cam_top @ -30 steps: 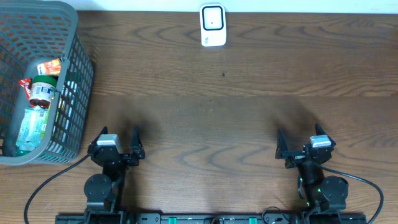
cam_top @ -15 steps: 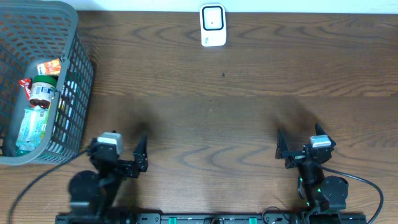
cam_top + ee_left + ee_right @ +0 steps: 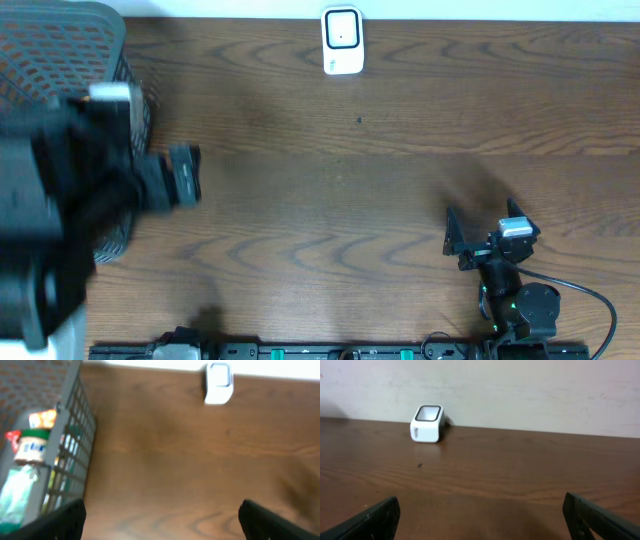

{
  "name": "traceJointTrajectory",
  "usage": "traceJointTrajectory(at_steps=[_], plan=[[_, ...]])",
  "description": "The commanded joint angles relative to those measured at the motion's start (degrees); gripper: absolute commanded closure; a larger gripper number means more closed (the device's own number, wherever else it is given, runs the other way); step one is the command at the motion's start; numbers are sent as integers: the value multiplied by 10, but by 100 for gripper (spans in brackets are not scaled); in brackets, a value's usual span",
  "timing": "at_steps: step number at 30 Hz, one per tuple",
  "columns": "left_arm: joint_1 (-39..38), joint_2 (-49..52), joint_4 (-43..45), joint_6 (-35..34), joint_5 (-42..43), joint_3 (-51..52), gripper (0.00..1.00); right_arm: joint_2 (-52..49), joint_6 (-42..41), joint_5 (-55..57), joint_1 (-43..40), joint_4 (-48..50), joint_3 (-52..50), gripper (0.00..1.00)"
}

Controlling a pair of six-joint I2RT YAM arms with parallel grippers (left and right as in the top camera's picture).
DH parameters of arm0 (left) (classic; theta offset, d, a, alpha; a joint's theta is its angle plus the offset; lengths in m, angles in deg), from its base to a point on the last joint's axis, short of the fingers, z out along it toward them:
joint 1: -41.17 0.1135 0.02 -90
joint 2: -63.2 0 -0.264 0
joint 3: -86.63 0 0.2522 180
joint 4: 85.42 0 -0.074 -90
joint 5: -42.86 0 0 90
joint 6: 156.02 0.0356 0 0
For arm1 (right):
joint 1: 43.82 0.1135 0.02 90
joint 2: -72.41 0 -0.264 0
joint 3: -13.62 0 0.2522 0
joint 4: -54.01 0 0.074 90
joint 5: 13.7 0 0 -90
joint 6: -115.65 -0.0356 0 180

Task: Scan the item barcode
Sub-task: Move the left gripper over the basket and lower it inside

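Grippers first. Right gripper [image 3: 480,515] sits low over the dark wooden table [image 3: 520,485] at the near edge, fingers spread wide, nothing between them. Left gripper [image 3: 160,515] hangs high above the table's left side, also fully spread and empty. In the overhead view its arm is a blur that covers most of the grey plastic mesh basket [image 3: 75,435].

Items lie inside that basket, at the left edge of the table. Left wrist view shows a pale green soft pouch [image 3: 15,492] nearest. Just beyond it is a small round jar with a white-and-blue label [image 3: 30,447]. An orange packet [image 3: 42,417] lies furthest back.

Handling, as judgement:
- Jar looks rigid and the heaviest of the three, with smooth sides that may slip. Best hold is probably square across the body, label left clear.
- Pouch likely light, floppy and slick. A pinch at an edge seam would suit it, though it may sag and hide its code.
- Packet likely very light and crushable.
- Basket walls crowd any reach from the side, so approach from above looks better.

White box-shaped barcode scanner [image 3: 341,40] stands at the far edge, well apart from the basket.
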Motion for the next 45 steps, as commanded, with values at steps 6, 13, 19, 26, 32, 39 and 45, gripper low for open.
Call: traceJointTrajectory(at_steps=[6,13,19,26,32,39,45], plan=[[75,202,-78,68,-45,-183,2,3,-10,-1,9,-2,0,1],[226,219,-49,67,-42,-183,2,3,-10,-1,9,-2,0,1],[324,228,-5,67,-38,-179,2,3,-10,-1,9,-2,0,1],[377,280,-3,67,-38,-157,2,3,-10,-1,9,-2,0,1],[384,329,2,95,-38,-89,2,3,-10,-1,9,-2,0,1],[384,359,37,136,-30,-26,2,3,-10,-1,9,-2,0,1],[384,382,45,155,-10,-9,2,3,-10,-1,9,-2,0,1]])
